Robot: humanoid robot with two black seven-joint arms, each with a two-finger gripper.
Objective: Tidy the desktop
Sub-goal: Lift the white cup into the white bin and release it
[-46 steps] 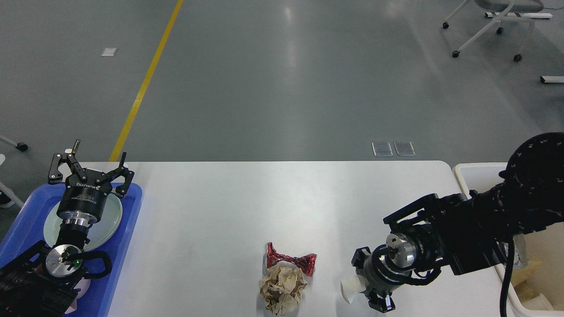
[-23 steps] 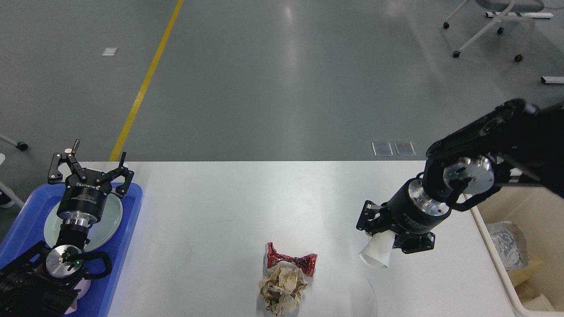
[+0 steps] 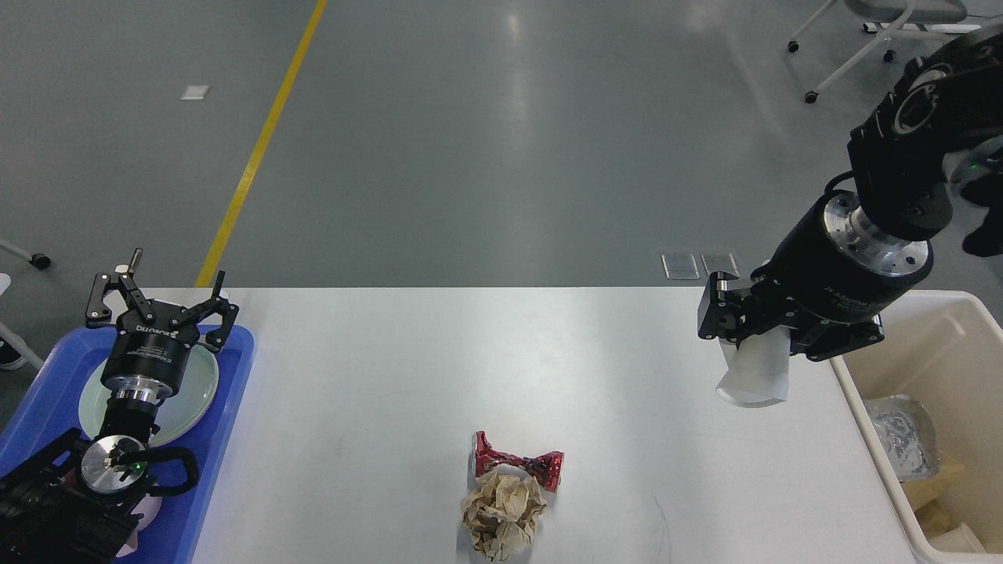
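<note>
Our right tool (image 3: 754, 338) grips a white paper cup (image 3: 754, 372), jaws pressed against its upper part; the cup hangs mouth-down and tilted, clear of the tabletop (image 3: 407, 376). It sits at about 3 o'clock of the tabletop, near the right edge and just beside the cream bin (image 3: 952, 313). The bin stands off the right edge; we see crumpled clear plastic and other scraps inside.

Our left tool (image 3: 161, 301) stands wide, fingers spread, empty, over the blue tray (image 3: 235, 352) at 9 o'clock. A pale green plate (image 3: 200, 392) lies in that tray, partly hidden by the arm.

The tabletop fills the lower middle of the view, white and matte. At about 6 o'clock on it lie a red foil wrapper (image 3: 517, 462) and a crumpled beige paper ball (image 3: 501, 513), touching, the wrapper on the far side. Both are well apart from either tool.

Grey floor beyond, with a yellow line (image 3: 258, 149) at 11 o'clock and a chair base (image 3: 870, 47) at 1 o'clock.
</note>
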